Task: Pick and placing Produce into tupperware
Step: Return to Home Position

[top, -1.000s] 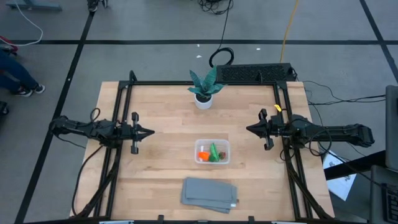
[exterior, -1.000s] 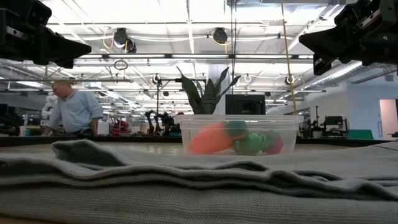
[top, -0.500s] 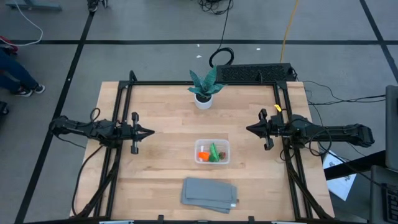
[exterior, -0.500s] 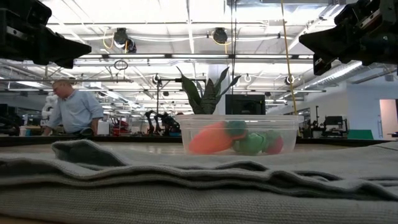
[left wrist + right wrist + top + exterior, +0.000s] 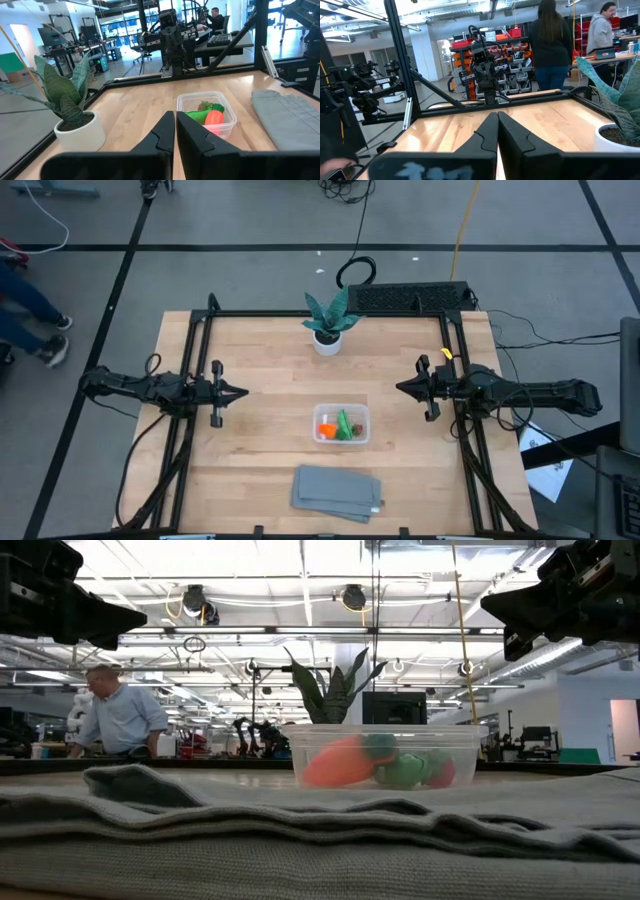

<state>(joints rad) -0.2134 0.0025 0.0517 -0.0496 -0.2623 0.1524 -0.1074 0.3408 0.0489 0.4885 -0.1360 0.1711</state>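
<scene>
The clear tupperware point(image 5: 342, 423) stands on its base on the table's middle, with the orange carrot point(image 5: 326, 429), the green pod point(image 5: 344, 423) and the red piece point(image 5: 357, 428) lying inside; the low view shows the tupperware point(image 5: 383, 755) behind the cloth, and the left wrist view shows the tupperware point(image 5: 207, 113) too. My left gripper point(image 5: 243, 392) hovers shut over the table's left side, its tips point(image 5: 175, 116) together. My right gripper point(image 5: 399, 388) hovers shut over the right side, its tips point(image 5: 497, 115) together. Both are well apart from the container.
A potted plant point(image 5: 327, 322) with teal leaves stands near the far edge. A folded grey cloth point(image 5: 338, 491) lies by the near edge, in front of the container. Black frame rails point(image 5: 193, 360) run along the table's left and right sides. People stand in the room beyond.
</scene>
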